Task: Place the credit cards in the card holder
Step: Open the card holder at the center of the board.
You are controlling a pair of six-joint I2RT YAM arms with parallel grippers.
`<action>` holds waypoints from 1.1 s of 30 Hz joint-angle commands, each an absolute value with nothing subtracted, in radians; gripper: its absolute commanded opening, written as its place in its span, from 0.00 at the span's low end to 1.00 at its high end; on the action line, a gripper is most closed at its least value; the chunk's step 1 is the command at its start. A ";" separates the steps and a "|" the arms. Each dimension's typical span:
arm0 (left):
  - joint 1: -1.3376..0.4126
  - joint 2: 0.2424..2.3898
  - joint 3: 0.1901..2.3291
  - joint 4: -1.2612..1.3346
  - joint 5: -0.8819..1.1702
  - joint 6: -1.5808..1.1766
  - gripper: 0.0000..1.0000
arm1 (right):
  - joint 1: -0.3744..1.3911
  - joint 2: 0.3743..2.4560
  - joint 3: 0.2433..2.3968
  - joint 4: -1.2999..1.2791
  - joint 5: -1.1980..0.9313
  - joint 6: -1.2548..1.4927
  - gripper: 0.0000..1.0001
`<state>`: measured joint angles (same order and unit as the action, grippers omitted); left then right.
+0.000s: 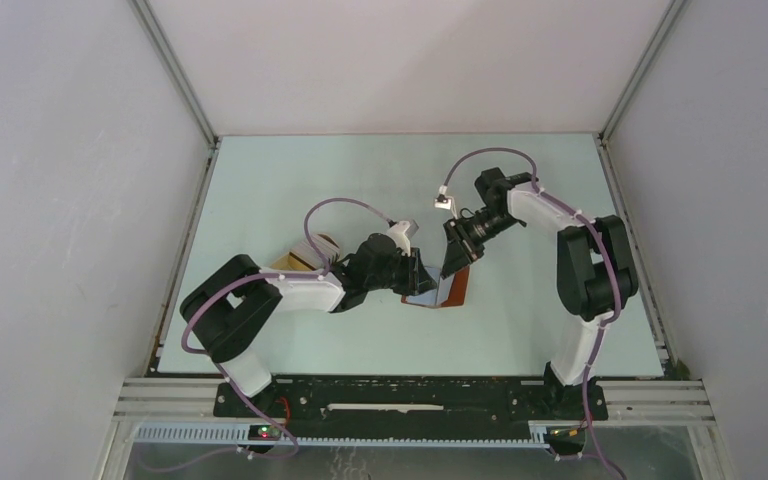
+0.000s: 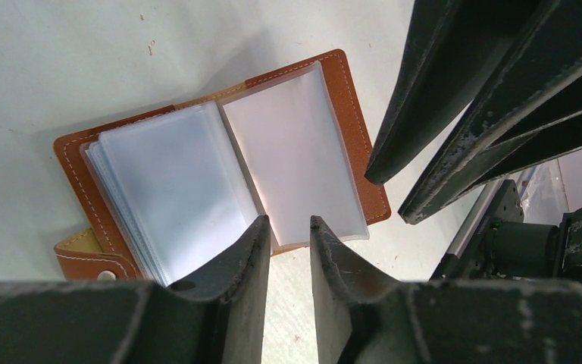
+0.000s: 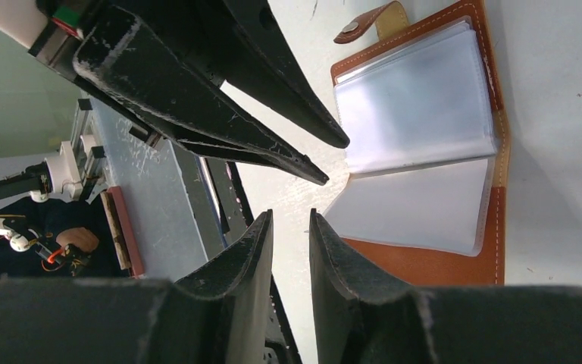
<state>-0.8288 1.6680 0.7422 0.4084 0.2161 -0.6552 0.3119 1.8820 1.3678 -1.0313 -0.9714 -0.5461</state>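
Left wrist view: the card holder lies opened flat on the counter, clear pockets facing up and its strap tab sticking out at one end. The left end effector hangs just over the holder's edge near the spine, jaws a little apart with nothing between them. The right end effector is close beside the holder, likewise slightly parted and gripping nothing. A tan tray sits behind the left arm.
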 commanded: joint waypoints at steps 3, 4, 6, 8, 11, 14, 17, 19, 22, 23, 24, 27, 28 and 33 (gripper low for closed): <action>-0.825 1.634 0.746 0.432 0.236 -0.640 0.31 | 0.294 1.828 1.397 -1.050 -1.001 -0.572 0.33; -0.824 1.633 0.746 0.432 0.237 -0.640 0.31 | 0.293 1.825 1.396 -1.050 -1.002 -0.575 0.33; -0.827 1.633 0.747 0.431 0.238 -0.640 0.31 | 0.292 1.823 1.395 -1.050 -0.998 -0.577 0.33; -0.827 1.636 0.749 0.433 0.239 -0.640 0.31 | 0.293 1.825 1.393 -1.049 -0.994 -0.576 0.33; -0.829 1.650 0.756 0.437 0.245 -0.643 0.31 | 0.299 1.844 1.391 -1.034 -0.971 -0.555 0.33; -0.838 1.673 0.768 0.444 0.255 -0.649 0.31 | 0.314 1.873 1.390 -1.022 -0.938 -0.530 0.32; -0.843 1.694 0.778 0.453 0.260 -0.653 0.31 | 0.333 1.901 1.390 -1.003 -0.872 -0.499 0.32; -0.845 1.708 0.780 0.457 0.262 -0.656 0.31 | 0.336 1.913 1.390 -0.998 -0.811 -0.489 0.32; -0.844 1.723 0.783 0.458 0.259 -0.652 0.31 | 0.336 1.928 1.390 -0.993 -0.718 -0.471 0.31; -0.843 1.729 0.784 0.458 0.257 -0.651 0.31 | 0.337 1.934 1.390 -0.992 -0.685 -0.464 0.31; -0.842 1.732 0.784 0.459 0.256 -0.650 0.31 | 0.338 1.941 1.390 -0.995 -0.655 -0.460 0.31; -0.839 1.746 0.788 0.457 0.254 -0.646 0.31 | 0.348 1.973 1.392 -1.003 -0.568 -0.447 0.31; -0.839 1.751 0.788 0.457 0.252 -0.645 0.31 | 0.353 1.983 1.394 -1.006 -0.543 -0.444 0.31; -0.828 1.770 0.788 0.450 0.239 -0.638 0.31 | 0.371 2.038 1.397 -1.006 -0.471 -0.431 0.31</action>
<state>-0.8391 1.7523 0.7441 0.4244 0.2436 -0.6552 0.3504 1.9957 1.3682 -1.0031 -0.5747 -0.4572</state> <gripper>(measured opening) 0.309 0.310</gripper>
